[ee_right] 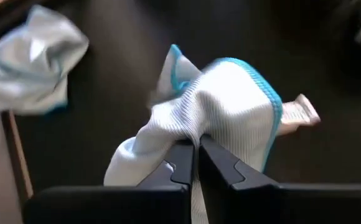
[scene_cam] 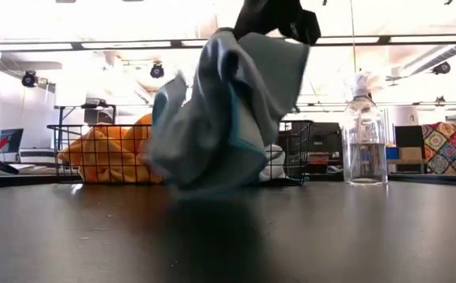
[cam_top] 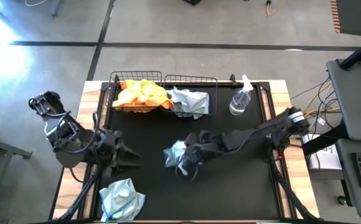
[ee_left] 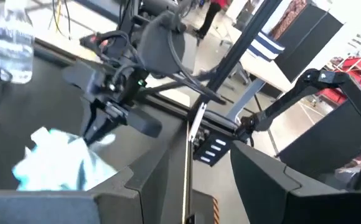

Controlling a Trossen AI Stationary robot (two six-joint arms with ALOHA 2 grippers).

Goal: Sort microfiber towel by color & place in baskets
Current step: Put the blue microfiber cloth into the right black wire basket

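Note:
My right gripper [cam_top: 190, 160] hangs over the middle of the black table, shut on a pale blue-grey microfiber towel [cam_top: 175, 154] that droops below it [scene_cam: 220, 110]. A second pale blue-grey towel [cam_top: 122, 198] lies crumpled near the table's front left edge. Two black wire baskets stand side by side at the far edge. The left basket [cam_top: 114, 93] holds orange towels [cam_top: 140, 94], the right basket [cam_top: 215, 93] a blue-grey one [cam_top: 190, 101]. My left gripper [cam_top: 131, 159] waits open at the table's left side, holding nothing. My right gripper pinches a bunched fold of the towel [ee_right: 196, 134] between its two fingers [ee_right: 221, 168], several layers together. The fingers slant down from the table's right. The towel hangs slack below them, its blue-stitched edge [ee_right: 274, 102] showing. Whether its lower end [scene_cam: 204, 181] touches the table, I cannot tell.
A clear plastic spray bottle [cam_top: 241, 99] stands upright to the right of the baskets, near the far right corner. Bare black table [cam_top: 243, 180] stretches across the near right. The table's wooden edges [cam_top: 73, 168] run along both sides.

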